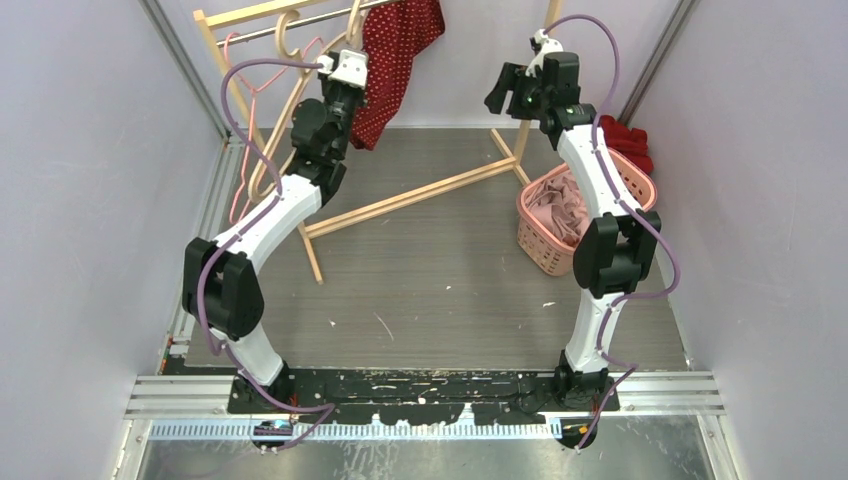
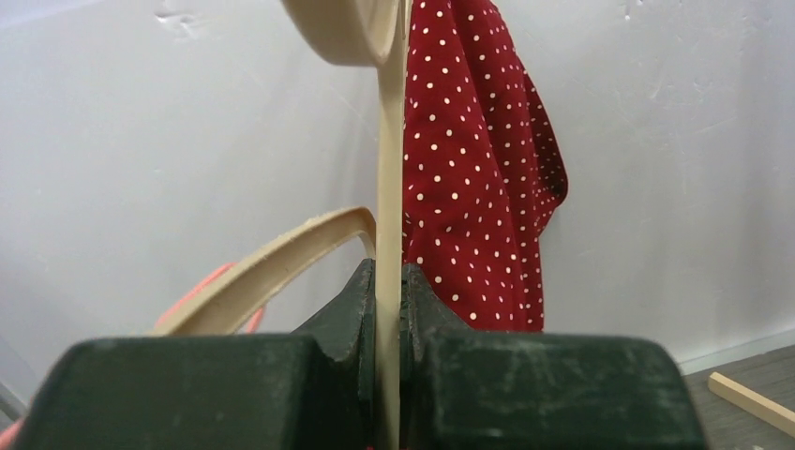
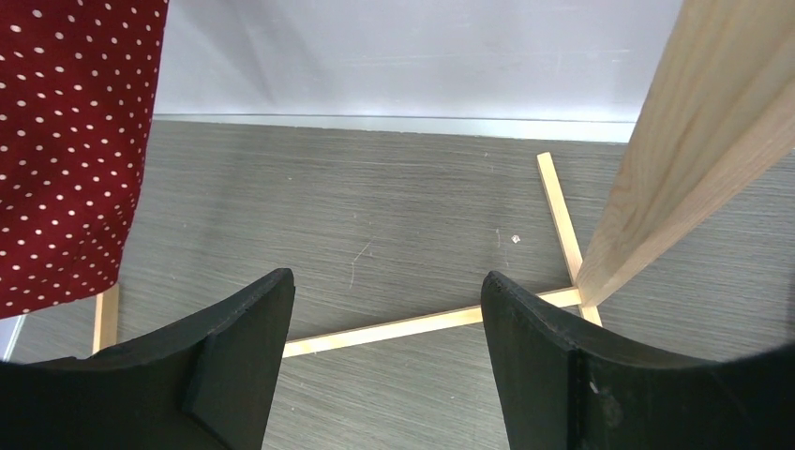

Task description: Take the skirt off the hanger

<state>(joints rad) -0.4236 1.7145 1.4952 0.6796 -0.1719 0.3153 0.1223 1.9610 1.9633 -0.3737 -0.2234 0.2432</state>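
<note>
A red skirt with white dots (image 1: pixel 395 60) hangs from a beige wooden hanger (image 1: pixel 352 18) on the rail at the back. My left gripper (image 1: pixel 345 68) is shut on that hanger's thin arm (image 2: pixel 390 169), with the jaws (image 2: pixel 389 272) pressed on both faces of it. The skirt (image 2: pixel 469 169) drapes just right of the fingers. My right gripper (image 1: pixel 505 88) is open and empty, held high to the right of the skirt. In the right wrist view the gripper (image 3: pixel 386 281) points down at the floor, with the skirt (image 3: pixel 66 141) at its left.
The wooden clothes rack has floor bars (image 1: pixel 420 195) and a right post (image 3: pixel 694 141) close to my right gripper. Spare beige (image 1: pixel 290 35) and pink (image 1: pixel 240 60) hangers hang at the left. A pink basket (image 1: pixel 530 195) with cloth stands at the right, with a red cloth (image 1: pixel 625 135) behind it.
</note>
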